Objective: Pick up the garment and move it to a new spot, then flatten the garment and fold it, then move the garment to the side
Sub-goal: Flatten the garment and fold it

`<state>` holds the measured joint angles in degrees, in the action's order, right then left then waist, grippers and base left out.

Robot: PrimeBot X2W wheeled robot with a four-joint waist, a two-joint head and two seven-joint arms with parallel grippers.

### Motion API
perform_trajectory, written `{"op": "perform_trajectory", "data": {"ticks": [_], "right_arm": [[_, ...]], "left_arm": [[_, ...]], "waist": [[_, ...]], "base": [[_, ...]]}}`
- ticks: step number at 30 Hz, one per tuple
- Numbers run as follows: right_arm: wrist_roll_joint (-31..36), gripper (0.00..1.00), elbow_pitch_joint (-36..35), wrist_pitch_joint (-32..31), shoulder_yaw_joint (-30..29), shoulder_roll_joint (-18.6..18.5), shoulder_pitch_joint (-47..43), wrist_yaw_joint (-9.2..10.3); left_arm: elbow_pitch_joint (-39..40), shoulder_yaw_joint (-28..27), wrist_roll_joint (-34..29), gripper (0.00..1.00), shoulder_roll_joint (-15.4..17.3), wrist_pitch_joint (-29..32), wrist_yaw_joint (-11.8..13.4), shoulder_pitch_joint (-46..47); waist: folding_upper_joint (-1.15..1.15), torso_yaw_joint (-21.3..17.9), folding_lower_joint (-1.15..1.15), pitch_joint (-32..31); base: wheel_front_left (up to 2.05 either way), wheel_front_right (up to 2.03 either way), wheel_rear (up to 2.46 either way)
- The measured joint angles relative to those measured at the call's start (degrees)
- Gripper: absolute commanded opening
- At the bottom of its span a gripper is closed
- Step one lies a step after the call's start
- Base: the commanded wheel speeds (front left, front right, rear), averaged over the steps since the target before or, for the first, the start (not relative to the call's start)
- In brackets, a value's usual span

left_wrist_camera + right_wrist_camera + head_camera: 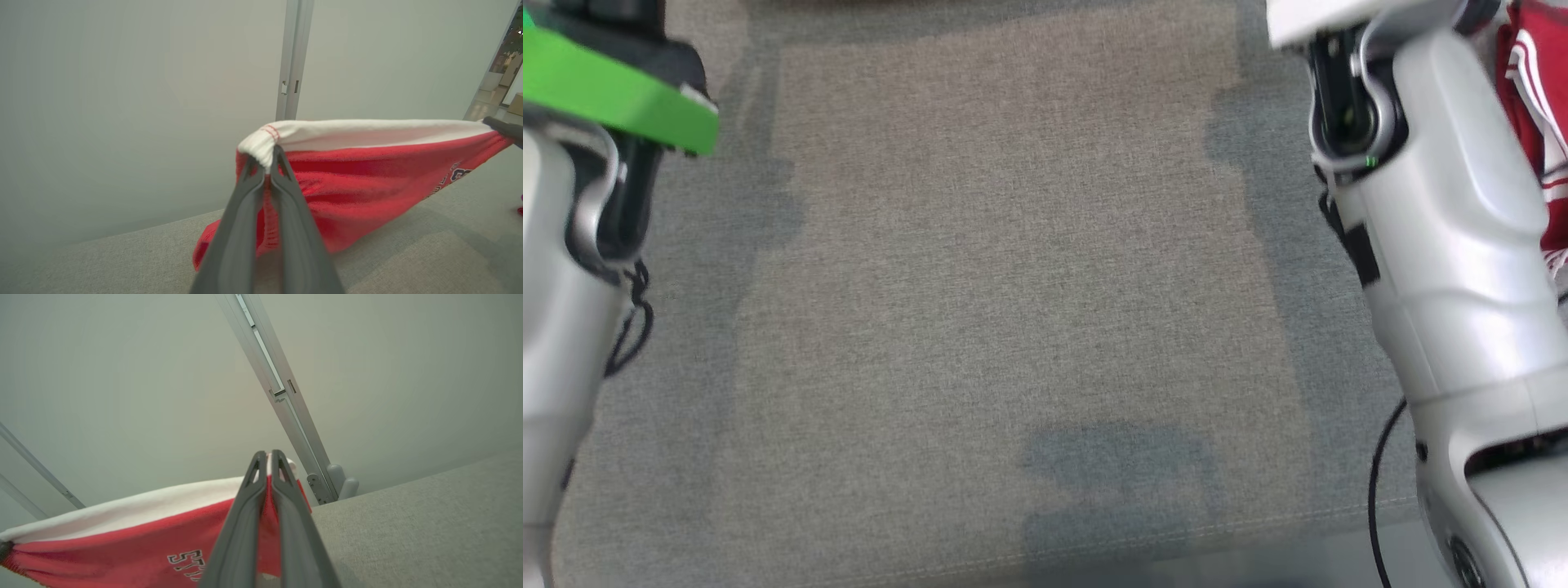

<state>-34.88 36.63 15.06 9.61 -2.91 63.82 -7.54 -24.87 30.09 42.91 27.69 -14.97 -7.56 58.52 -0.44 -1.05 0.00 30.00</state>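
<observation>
The garment (367, 179) is red cloth with a white band along its top edge and dark lettering. It hangs stretched between my two grippers above a grey fabric surface (408, 261). My left gripper (267, 157) is shut on one corner of the white band. My right gripper (266, 457) is shut on the other corner, with the garment (122, 543) trailing off to the left of that view. The right gripper's dark tip (504, 128) also shows at the far end of the band in the left wrist view.
In the head view both pale forearms (1445, 229) reach forward over the grey fabric surface (1013, 286). A green part (613, 94) sits on the left arm. Red and white cloth (1539, 106) lies behind the right forearm. A pale wall with a metal post (292, 61) stands beyond.
</observation>
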Motion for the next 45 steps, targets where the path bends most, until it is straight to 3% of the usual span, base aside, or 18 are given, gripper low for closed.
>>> {"op": "perform_trajectory", "data": {"ticks": [7, 16, 25, 34, 40, 45], "right_arm": [[-3.2, 0.0, -12.0, 0.0, -1.3, -4.8, -22.1, -0.02], [-8.3, 0.0, -25.9, -3.1, -1.7, -8.3, -50.4, -0.09], [-9.5, 0.0, -35.3, -7.7, -7.1, -9.9, -71.5, -0.18], [-7.6, 0.0, -39.6, -11.3, -10.3, -9.0, -72.5, -0.09], [-3.2, 0.0, -37.8, -15.3, -9.8, -7.4, -58.2, 0.0], [0.8, 0.0, -30.7, -18.1, -7.3, -6.7, -42.6, 0.02]], "left_arm": [[10.5, -2.6, -0.4, 0.0, -0.7, 0.0, 0.0, -18.3], [17.6, -5.6, -2.4, 0.0, -3.9, 0.0, 0.0, -46.4], [25.3, -8.8, -4.1, 0.0, -12.1, 0.1, 3.1, -69.6], [27.8, -8.4, -3.5, 0.0, -15.7, 0.4, 3.3, -74.1], [29.0, -9.3, 1.2, 0.0, -17.6, 6.2, 3.6, -66.1], [29.7, -11.0, 6.0, 0.0, -19.7, 12.0, 5.4, -56.4]], "waist": [[0.0, 2.0, 0.0, -4.0], [0.0, 3.1, -0.01, -13.2], [0.0, 2.9, -0.01, -21.7], [0.0, 3.3, -0.01, -24.3], [0.0, 3.7, -0.01, -21.5], [0.0, 4.6, -0.01, -16.9]], "base": [[0.0, 0.0, 0.0], [0.0, 0.0, 0.0], [0.0, 0.0, 0.0], [0.0, 0.0, 0.0], [0.0, 0.0, 0.0], [0.0, 0.0, 0.0]]}}
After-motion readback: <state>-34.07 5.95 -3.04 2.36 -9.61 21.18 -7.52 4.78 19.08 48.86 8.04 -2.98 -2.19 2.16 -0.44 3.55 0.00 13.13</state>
